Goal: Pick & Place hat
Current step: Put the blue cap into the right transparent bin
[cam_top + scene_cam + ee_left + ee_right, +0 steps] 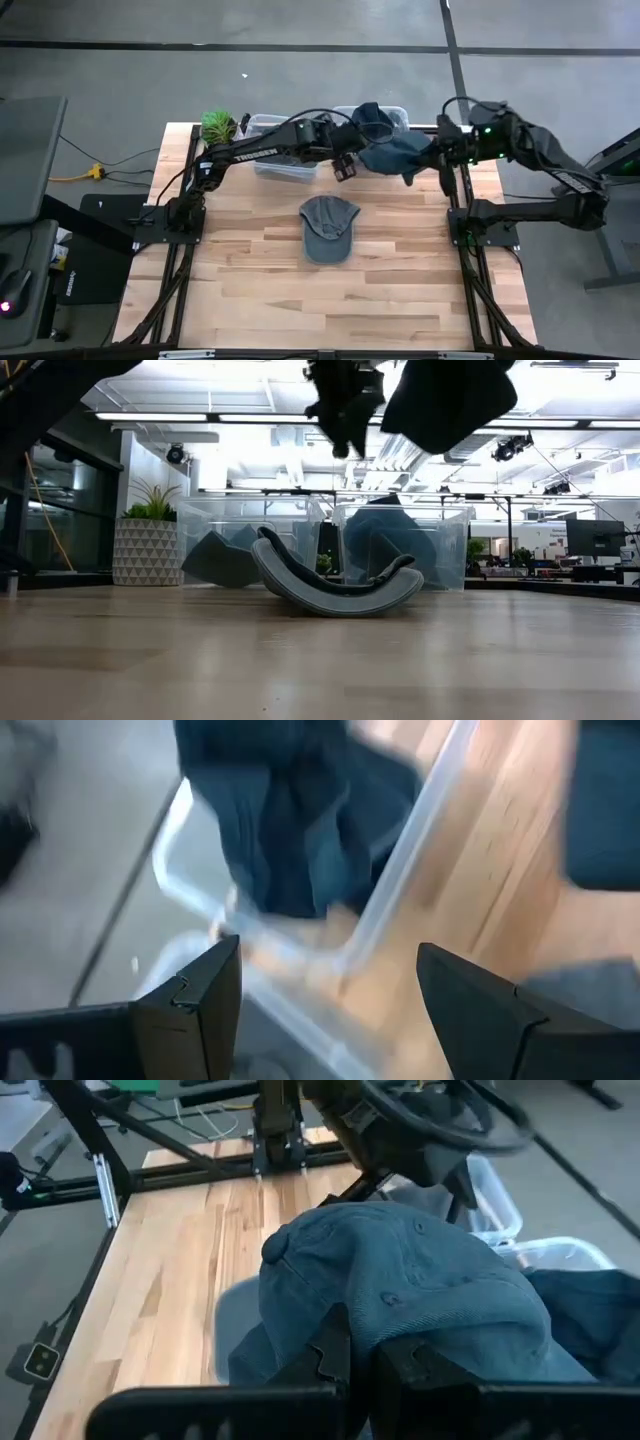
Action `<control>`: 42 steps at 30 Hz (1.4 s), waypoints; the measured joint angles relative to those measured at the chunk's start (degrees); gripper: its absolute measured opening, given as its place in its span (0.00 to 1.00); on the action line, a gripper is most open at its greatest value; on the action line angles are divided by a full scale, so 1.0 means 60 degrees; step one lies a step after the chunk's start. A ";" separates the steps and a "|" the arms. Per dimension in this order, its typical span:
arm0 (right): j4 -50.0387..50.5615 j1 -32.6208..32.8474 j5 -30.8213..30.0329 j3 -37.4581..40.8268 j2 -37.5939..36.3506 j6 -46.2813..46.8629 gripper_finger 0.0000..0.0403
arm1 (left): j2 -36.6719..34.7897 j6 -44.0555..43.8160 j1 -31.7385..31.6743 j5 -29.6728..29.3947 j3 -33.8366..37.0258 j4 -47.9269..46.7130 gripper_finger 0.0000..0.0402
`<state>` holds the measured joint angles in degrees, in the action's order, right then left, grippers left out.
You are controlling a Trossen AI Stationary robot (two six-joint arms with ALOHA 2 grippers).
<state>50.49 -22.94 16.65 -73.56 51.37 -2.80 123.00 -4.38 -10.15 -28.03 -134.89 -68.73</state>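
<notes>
The right gripper (415,165) pinches a blue hat (392,153) at upper centre — above the bin (398,113) — while the left gripper (345,165), spread, hovers beside.

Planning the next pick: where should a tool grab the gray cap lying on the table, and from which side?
Grip the gray cap at its brim, from above. In the low view the cap lies upturned and curved, its edges lifting off the table, so a finger could slide under the stiff brim.
</notes>
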 joint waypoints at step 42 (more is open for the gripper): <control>-0.0084 -0.2379 0.2955 -0.2183 0.1628 -0.0034 0.01 | -0.0404 0.3922 0.0514 -0.0154 -0.0018 0.5975 0.58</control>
<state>49.98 -37.21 34.38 -86.65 61.14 -3.01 120.57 19.15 -7.07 -28.95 -134.99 -32.88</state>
